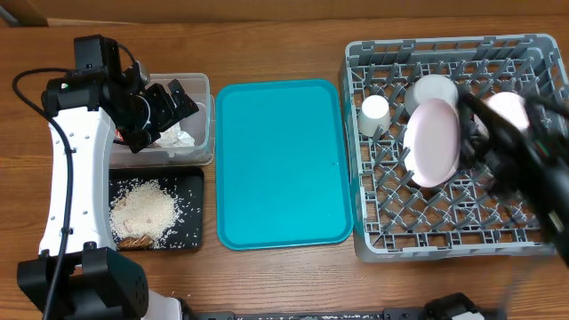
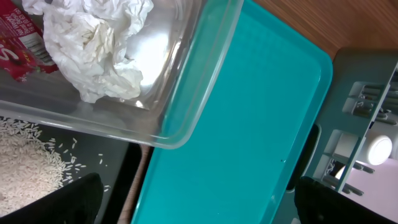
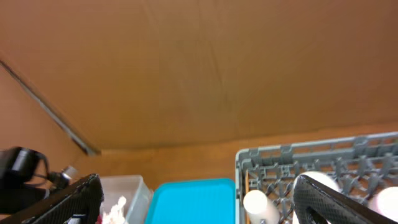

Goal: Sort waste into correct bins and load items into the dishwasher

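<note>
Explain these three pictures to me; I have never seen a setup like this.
Two robot arms work at a wooden table. One picture looks down from above; the other two come from cameras on each wrist. From above: the left pincer hangs open over a clear tub holding a tissue and a red wrapper. Below it, a black tray holds rice. A teal tray sits mid-table. The grey rack holds a pink plate, a cup and bowls. The right pincer, blurred, is open over the rack. Nothing is held.
</note>
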You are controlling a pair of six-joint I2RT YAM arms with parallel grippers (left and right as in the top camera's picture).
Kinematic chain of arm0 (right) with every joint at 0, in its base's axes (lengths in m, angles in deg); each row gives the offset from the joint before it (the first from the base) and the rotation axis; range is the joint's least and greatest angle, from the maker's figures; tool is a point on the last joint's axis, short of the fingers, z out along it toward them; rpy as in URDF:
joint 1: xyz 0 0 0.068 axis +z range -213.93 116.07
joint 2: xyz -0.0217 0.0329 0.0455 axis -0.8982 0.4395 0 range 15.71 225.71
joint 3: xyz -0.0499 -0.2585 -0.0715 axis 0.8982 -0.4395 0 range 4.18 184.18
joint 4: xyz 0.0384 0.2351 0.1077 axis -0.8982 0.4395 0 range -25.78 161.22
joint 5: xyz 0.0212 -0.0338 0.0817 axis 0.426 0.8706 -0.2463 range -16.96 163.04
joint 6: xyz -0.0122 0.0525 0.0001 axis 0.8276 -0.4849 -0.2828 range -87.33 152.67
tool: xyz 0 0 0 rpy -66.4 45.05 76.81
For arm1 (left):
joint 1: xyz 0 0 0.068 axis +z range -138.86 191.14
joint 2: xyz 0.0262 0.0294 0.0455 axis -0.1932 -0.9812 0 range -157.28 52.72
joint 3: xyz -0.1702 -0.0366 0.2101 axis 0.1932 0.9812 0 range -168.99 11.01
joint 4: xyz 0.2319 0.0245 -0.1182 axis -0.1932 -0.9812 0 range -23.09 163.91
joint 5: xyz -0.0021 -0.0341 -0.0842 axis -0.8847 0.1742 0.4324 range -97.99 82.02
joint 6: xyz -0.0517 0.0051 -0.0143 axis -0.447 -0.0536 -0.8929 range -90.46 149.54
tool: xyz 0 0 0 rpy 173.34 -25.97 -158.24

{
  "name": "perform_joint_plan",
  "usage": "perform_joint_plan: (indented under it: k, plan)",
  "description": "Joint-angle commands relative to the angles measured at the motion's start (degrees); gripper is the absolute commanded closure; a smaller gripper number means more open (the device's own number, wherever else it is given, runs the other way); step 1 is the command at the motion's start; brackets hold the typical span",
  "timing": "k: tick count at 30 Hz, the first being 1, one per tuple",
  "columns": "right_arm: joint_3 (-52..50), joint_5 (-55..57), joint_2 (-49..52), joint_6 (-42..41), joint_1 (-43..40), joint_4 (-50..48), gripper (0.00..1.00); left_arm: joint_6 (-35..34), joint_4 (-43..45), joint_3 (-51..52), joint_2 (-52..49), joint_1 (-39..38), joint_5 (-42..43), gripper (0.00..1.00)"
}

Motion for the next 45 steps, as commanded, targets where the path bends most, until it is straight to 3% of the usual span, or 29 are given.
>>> perform_joint_plan:
  k: [1, 11, 17, 29, 37, 45]
  plan:
    - [-4.31, 0.98, -6.43, 0.13, -1.70, 0.66, 0.00, -0.37, 0.20, -1.38, 1.60, -0.13, -0.39, 0.00]
    - [-24.94, 0.96, -26.73, -0.33, -9.40, -0.87, 0.00, -0.37, 0.20, -1.38, 1.60, -0.13, -0.39, 0.00]
    - [-43.76, 0.90, -36.37, -0.33, -11.98, -14.43, 0.00, -0.37, 0.20, -1.38, 1.60, -0.13, -0.39, 0.00]
    - [-76.41, 0.46, -47.45, -0.33, -12.96, -50.88, 0.00, -0.37, 0.20, -1.38, 1.60, -0.13, -0.39, 0.00]
    - [-89.53, 0.44, -50.80, -0.33, -12.96, -57.88, 0.00, -0.37, 0.20, -1.38, 1.60, -0.13, -0.39, 0.00]
    - [-96.43, -0.13, -51.89, -0.33, -13.38, -60.52, 0.00, -0.37, 0.20, -1.36, 1.60, -0.13, -0.39, 0.00]
